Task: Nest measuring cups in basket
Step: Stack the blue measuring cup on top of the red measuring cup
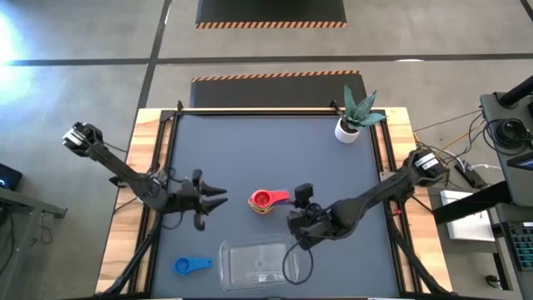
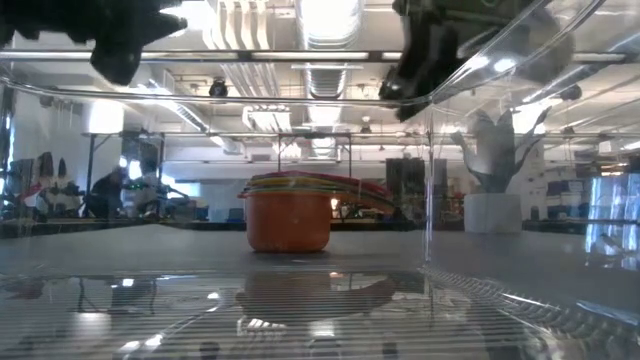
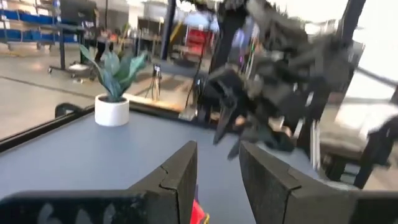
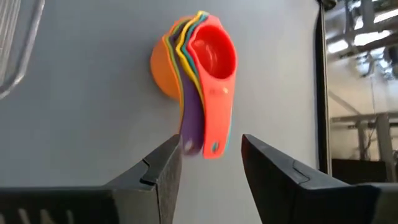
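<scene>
One stack of nested measuring cups (image 1: 265,201) sits on the grey table (image 1: 266,150) at centre frame in the high view, red cup uppermost. In the right wrist view the stack (image 4: 198,65) shows an orange bowl at the bottom with purple, green and yellow edges between it and the red cup; further colours cannot be counted for certain. The handles are bundled together, and in the high view their long axis runs toward the right of the frame, toward the right gripper.

One blue cup (image 1: 190,265) lies apart at lower left, its handle pointing right toward the basket.

One clear basket (image 1: 258,262) stands at lower centre, long axis left to right, with no cup inside it.

The left gripper (image 1: 218,197) is left of the stack, fingers parted, nothing held. The right gripper (image 1: 302,193) is just right of the stack; its fingers (image 4: 158,168) are spread with the handle tips close in front of them, not clamped.

One potted plant (image 1: 351,121) stands at upper right.
</scene>
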Controlling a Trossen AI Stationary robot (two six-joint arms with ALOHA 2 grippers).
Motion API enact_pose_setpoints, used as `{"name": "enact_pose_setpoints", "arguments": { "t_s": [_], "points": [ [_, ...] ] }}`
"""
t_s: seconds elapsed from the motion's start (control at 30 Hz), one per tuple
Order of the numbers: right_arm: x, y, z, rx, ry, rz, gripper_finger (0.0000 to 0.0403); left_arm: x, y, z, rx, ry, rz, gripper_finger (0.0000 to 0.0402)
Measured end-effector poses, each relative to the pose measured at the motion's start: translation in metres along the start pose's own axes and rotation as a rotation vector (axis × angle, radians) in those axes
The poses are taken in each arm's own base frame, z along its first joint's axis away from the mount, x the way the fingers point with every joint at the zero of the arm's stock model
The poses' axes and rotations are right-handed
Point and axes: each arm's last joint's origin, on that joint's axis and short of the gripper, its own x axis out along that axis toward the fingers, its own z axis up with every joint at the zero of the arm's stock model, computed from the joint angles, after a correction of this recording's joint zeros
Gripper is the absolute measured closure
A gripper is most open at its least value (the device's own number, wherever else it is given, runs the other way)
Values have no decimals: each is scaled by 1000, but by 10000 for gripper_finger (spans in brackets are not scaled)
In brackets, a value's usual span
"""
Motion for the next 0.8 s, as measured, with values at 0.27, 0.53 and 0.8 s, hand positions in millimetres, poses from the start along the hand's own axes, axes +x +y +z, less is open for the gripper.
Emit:
{"name": "enact_pose_setpoints", "arguments": {
  "t_s": [0.27, 0.53, 0.8],
  "points": [
    [-40, -11, -11, 144, 8, 20, 262, 24, -37, 44, 119, 443, 0, 298],
    [-71, -13, -16, 252, -55, 58, 278, 30, -73, 35, 42, 1023, 66, 298],
    [-77, 2, -17, 228, -59, 80, 284, 13, -114, -20, 169, 1356, 163, 298]
  ]
}}
